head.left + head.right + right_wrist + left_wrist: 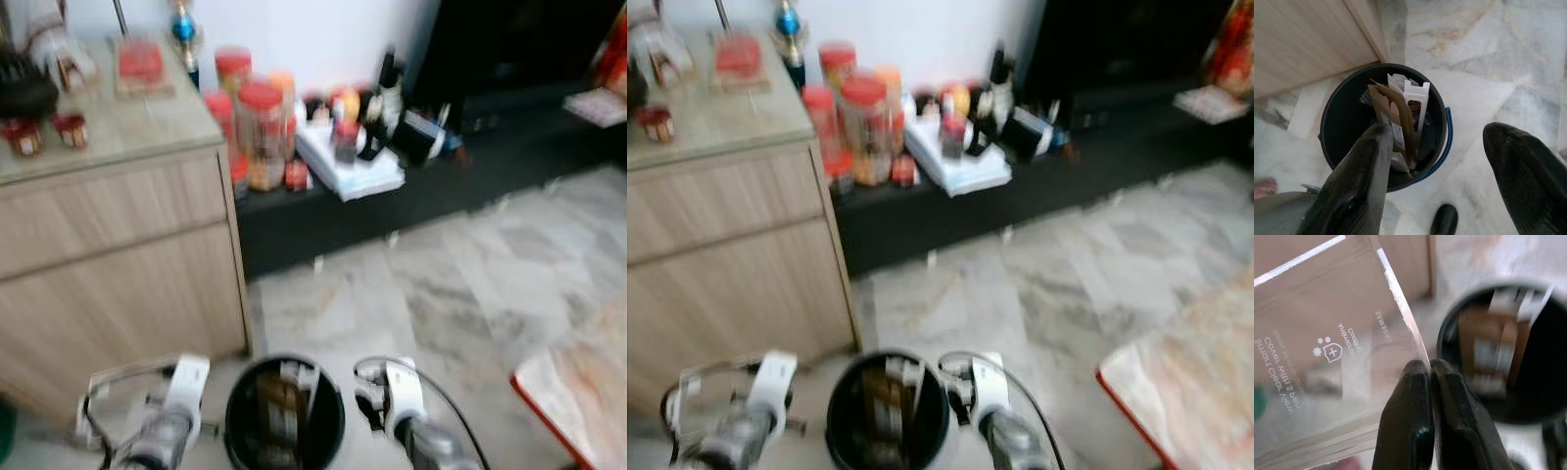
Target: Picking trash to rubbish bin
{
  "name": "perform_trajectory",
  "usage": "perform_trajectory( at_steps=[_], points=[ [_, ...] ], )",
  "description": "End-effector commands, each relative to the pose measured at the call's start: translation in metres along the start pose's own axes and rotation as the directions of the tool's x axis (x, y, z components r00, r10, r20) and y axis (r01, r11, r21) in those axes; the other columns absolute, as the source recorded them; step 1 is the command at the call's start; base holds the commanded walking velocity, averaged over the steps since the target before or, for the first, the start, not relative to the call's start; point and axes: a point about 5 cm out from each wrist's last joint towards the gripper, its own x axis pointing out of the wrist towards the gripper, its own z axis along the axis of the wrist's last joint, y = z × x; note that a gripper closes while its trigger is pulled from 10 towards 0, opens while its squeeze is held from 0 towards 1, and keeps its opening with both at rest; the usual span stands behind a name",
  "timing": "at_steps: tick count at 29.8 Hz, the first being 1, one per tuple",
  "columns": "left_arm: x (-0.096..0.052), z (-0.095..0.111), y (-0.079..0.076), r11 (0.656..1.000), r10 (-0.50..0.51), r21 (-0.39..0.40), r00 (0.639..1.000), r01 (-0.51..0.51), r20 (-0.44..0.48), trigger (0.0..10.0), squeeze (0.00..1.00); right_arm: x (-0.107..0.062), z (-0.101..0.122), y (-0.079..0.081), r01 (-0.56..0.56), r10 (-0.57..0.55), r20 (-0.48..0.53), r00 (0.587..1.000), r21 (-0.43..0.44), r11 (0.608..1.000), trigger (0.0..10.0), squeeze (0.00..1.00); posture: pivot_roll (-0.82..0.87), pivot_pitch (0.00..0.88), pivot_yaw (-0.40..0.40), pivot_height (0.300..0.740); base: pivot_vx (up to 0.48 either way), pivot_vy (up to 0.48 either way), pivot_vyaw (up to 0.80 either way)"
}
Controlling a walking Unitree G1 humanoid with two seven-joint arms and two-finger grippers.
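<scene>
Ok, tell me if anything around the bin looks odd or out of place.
Little stands out. The black bin is upright on the marble floor, with cardboard scraps standing on end and poking above its rim. The left tool pinches a clear plastic sheet beside the bin, not yet dropped in.

A clear plastic sheet point(1337, 357), pinched at its corner by the left pincer point(1430, 369), carries white print seen mirrored from behind. The words that can be made out are "SAMSUNG", "Antimicrobial Coating" beside a small shield symbol with a cross, and "Clear View Cover". Labels on the jars and bottles across the room are too blurred to read.
</scene>
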Motion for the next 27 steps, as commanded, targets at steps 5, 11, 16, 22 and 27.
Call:
perform_trajectory(
  at_steps=[5,11,16,22,27],
  points=[
    [0.006,0.051,-0.026,0.986,-0.114,-0.099,0.976,0.134,0.187,10.0,0.00,0.004,0.021,0.007,-0.093,0.097,0.044,0.994,-0.082,0.992,10.0,0.00,0.10,0.076,-0.077,0.740,0.000,0.000,0.00],
    [0.005,0.082,-0.050,0.946,-0.228,-0.155,0.925,0.284,0.304,10.0,0.00,0.006,0.033,0.011,-0.112,0.121,0.071,0.990,-0.118,0.987,10.0,0.00,0.09,0.072,-0.077,0.740,0.000,0.000,0.00],
    [-0.001,0.106,-0.079,0.811,-0.369,-0.289,0.829,0.508,0.421,10.0,0.00,0.007,0.039,0.014,-0.137,0.150,0.092,0.984,-0.130,0.982,10.0,0.00,0.09,0.071,-0.077,0.740,0.000,0.000,0.00],
    [-0.004,0.104,-0.096,0.720,-0.459,-0.327,0.774,0.612,0.437,10.0,0.00,0.007,0.041,0.015,-0.144,0.158,0.101,0.982,-0.132,0.981,10.0,0.00,0.08,0.077,-0.074,0.740,0.000,0.000,0.00],
    [-0.007,0.101,-0.103,0.630,-0.506,-0.385,0.733,0.674,0.454,10.0,0.00,0.008,0.043,0.016,-0.148,0.163,0.113,0.980,-0.133,0.980,10.0,0.00,0.08,0.078,-0.073,0.740,0.000,0.000,0.00]
  ],
)
